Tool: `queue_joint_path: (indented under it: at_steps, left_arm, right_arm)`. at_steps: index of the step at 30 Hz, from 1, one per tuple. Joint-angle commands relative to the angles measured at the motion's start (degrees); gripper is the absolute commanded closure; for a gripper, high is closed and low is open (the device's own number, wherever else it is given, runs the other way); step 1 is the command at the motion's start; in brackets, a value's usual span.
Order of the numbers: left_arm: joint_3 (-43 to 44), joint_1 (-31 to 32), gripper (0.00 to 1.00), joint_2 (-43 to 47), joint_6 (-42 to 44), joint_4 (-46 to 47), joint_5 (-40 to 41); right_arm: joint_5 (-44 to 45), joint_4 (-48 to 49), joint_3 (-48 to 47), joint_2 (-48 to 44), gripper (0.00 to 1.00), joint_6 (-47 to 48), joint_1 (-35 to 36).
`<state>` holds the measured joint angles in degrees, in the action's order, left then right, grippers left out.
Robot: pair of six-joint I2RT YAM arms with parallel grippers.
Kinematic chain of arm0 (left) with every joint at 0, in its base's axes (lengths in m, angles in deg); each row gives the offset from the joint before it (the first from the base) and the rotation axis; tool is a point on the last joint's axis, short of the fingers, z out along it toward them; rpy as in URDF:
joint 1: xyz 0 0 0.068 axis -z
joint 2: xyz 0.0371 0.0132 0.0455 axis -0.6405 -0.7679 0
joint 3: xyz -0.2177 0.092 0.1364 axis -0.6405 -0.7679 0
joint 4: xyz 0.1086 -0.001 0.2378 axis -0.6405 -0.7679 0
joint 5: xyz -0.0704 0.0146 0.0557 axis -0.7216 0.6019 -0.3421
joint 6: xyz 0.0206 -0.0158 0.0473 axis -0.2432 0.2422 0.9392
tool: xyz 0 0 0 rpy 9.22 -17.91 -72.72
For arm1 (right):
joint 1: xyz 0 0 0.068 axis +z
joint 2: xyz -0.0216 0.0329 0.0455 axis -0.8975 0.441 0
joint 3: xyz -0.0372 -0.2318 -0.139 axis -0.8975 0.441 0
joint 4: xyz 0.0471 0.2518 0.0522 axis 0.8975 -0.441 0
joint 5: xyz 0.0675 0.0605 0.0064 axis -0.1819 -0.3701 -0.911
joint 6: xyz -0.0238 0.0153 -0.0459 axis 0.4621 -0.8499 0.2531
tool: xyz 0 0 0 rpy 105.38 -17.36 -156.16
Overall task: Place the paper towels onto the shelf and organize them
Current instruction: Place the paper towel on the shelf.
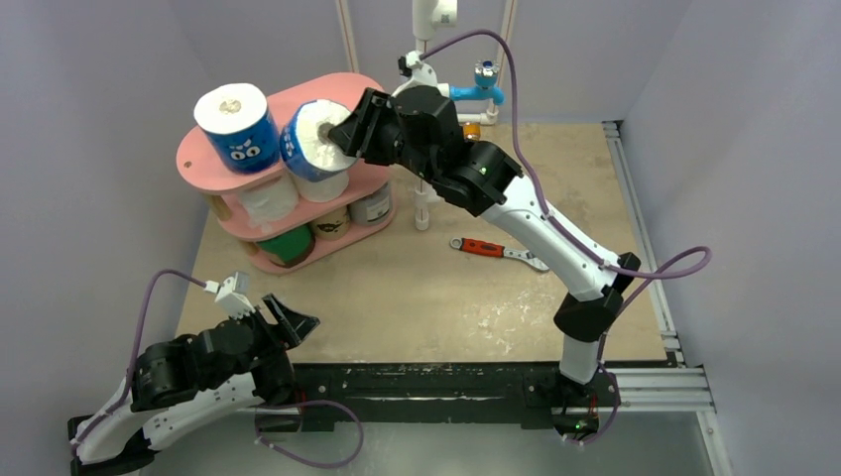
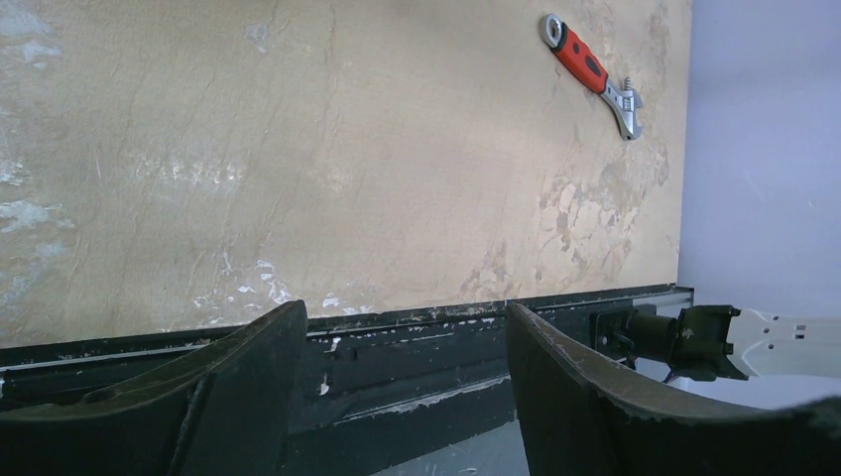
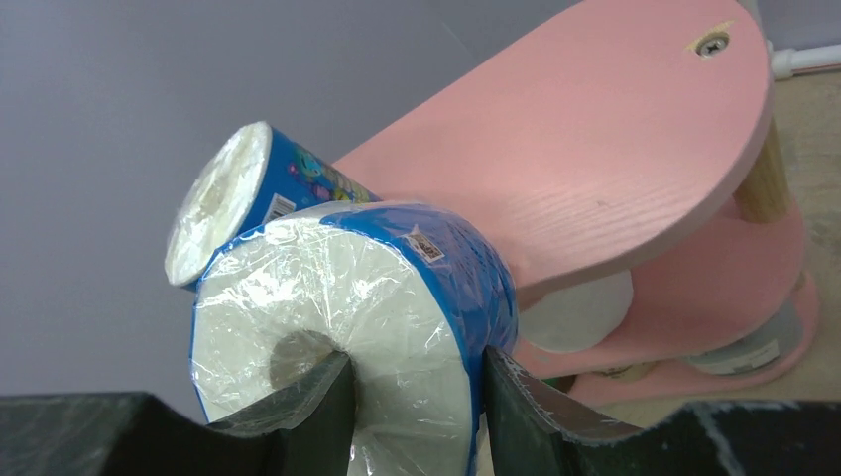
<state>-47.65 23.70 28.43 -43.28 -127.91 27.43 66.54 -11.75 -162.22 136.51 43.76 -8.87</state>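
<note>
The left claw [image 2: 402, 322] hangs over the near left edge of the desk [image 1: 446, 297], its jaws wide apart with nothing between them.

The shelf [image 1: 298, 99] stands at the far left corner of the desk. At the left end of its top board, an upright blue roll [image 1: 236, 127] stands on end with its core facing up. Just to its right, close against it, is a tilted blue roll [image 1: 315, 139] at the near edge of the top board, its flat end turned toward the right arm. Whether it rests on the board cannot be told. On the middle board sit two bare white rolls [image 1: 268, 198]. The bottom board carries a green roll [image 1: 288, 243], a brown roll [image 1: 330, 220] and a grey roll [image 1: 372, 203].

The right claw [image 1: 347, 134] is clamped on the tilted blue roll. One finger [image 3: 317, 397] sits in the hollow core and the other presses on the outside of the wrapper, pinching the wall of paper between them.

Behind the right arm, at the far edge, stands a white pipe frame [image 1: 428, 203] with a blue tap [image 1: 478, 91]. A red-handled wrench [image 1: 496, 250] lies flat on the desk toward the middle, under the right forearm.
</note>
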Motion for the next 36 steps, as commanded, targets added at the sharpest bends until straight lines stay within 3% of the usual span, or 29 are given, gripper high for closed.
queue_joint_path:
  at_steps: [1, 17, 22, 30, 32, 36]
  left_arm:
    - [0.00, 0.19, 0.28, -0.84, 0.36, 0.99, 1.02]
    - [-0.15, 0.25, 0.28, -0.44, 1.20, 0.81, 1.23]
    - [-0.26, 0.18, 0.28, -0.31, 1.30, 0.99, 1.31]
    - [-0.41, 0.19, 0.28, -0.23, 1.39, 1.10, 1.19]
    - [-0.43, 0.19, 0.28, -0.22, 1.53, 1.15, 1.21]
    - [-0.42, 0.19, 0.28, -0.40, 1.54, 1.22, 1.23]
  right_arm:
    - [3.60, 10.86, -5.63, 1.67, 1.00, -1.22, -0.12]
    - [12.49, 18.80, -2.51, 2.67, 1.00, 0.18, -0.14]
    - [12.48, 15.27, -10.23, 7.45, 1.00, 1.10, -0.16]
    - [12.50, 15.70, -9.71, 8.17, 1.00, 1.70, -0.13]
    - [12.50, 16.63, -8.58, 7.49, 0.92, 2.09, -0.12]
    - [12.67, 17.35, -7.09, 6.33, 0.86, 2.60, -0.16]
